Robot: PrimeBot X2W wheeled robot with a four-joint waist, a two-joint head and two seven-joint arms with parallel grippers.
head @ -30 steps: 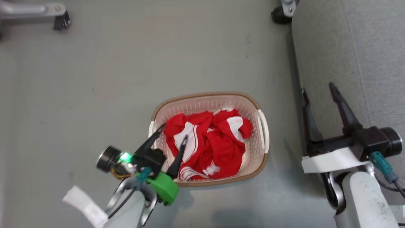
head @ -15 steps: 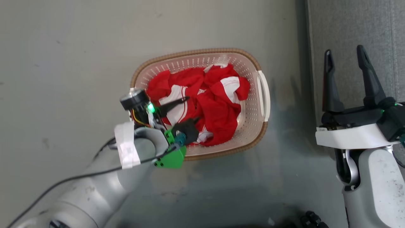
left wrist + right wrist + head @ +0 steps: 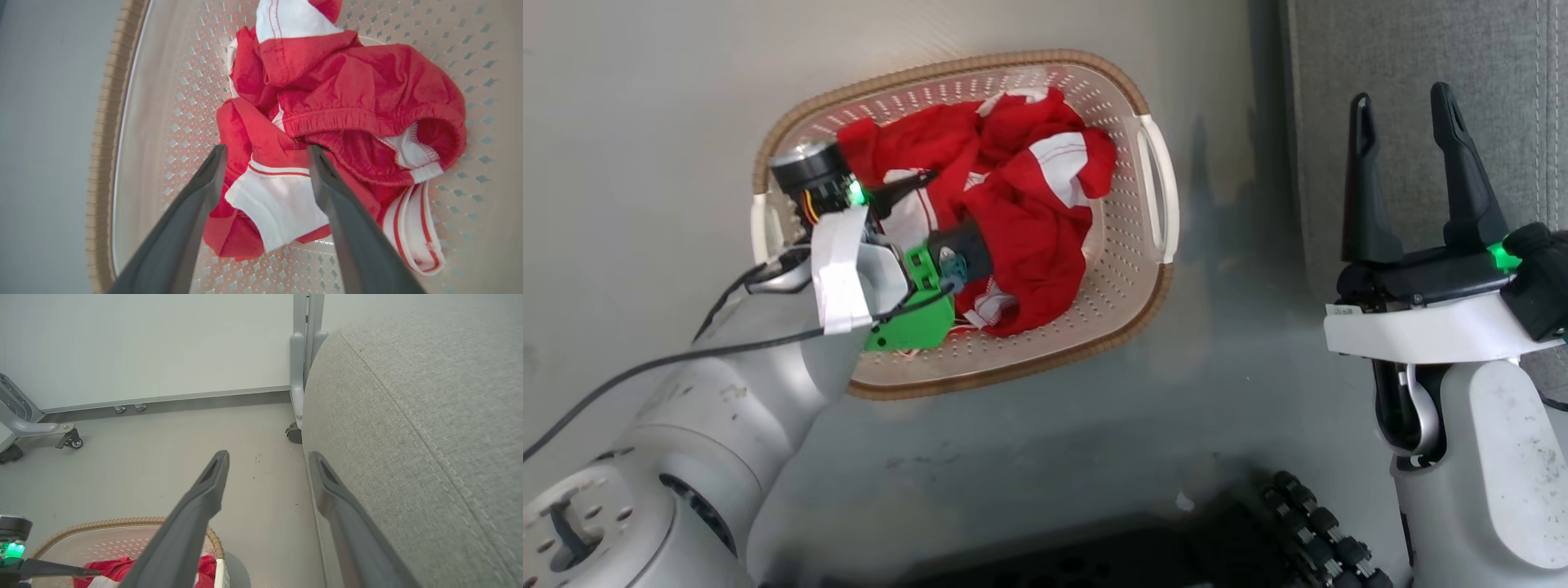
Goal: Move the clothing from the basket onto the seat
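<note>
Clothing (image 3: 1021,220) lies as one crumpled red-and-white heap inside the basket (image 3: 1127,269), which stands on the grey floor (image 3: 645,82) just beside the seat (image 3: 1421,49). In the head view the basket's long axis runs between its two white handles, rising slightly toward the right. The heap spreads along that axis without any single clear direction of its own. In the left wrist view a gathered elastic hem opens toward the right of the pile, and a white band with red stripes trails toward the lower right. Writing or brand marks cannot be made out on the folds. The left gripper (image 3: 266,149) reaches down into the basket with its fingers spread, one on each side of a white panel edged with a red stripe. Its tips are still a little above the cloth, and nothing is pinched between them. The right gripper (image 3: 1401,94) hangs well apart from the basket, its fingers also spread, the tips over the seat's near edge, with the stitched seam running alongside.
</note>
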